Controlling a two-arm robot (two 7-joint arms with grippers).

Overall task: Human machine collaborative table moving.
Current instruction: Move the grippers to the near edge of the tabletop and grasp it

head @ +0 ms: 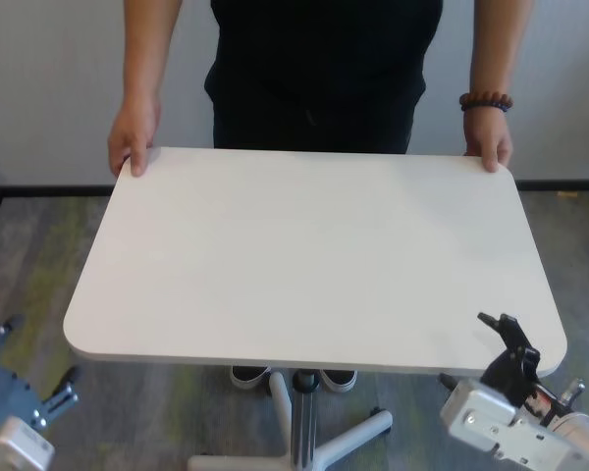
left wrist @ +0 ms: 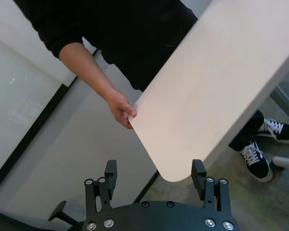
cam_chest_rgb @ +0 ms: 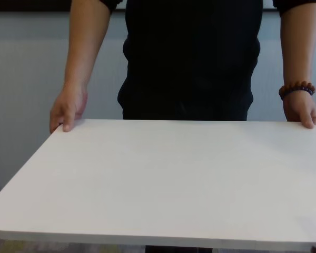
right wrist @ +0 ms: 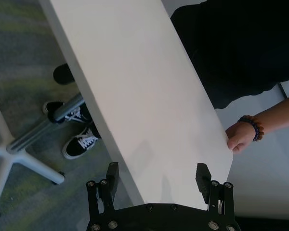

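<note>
The white table [head: 314, 255] stands in front of me on a slim pole. The human [head: 324, 59] in a black shirt stands at its far side with a hand on each far corner [head: 133, 132] [head: 488, 137], a beaded bracelet [head: 486, 100] on one wrist. My left gripper [head: 34, 353] is open, low and outside the near left corner, apart from the top; the left wrist view shows that corner [left wrist: 176, 168] ahead of its spread fingers [left wrist: 154, 172]. My right gripper [head: 466, 350] is open at the near right corner; the tabletop's edge [right wrist: 144, 96] runs between its fingers [right wrist: 156, 173].
The table's pole and white star base [head: 299, 422] stand under the top on grey carpet. The person's black-and-white shoes [head: 250, 375] are close to the base. A pale wall with a dark skirting [head: 569, 183] runs behind the person.
</note>
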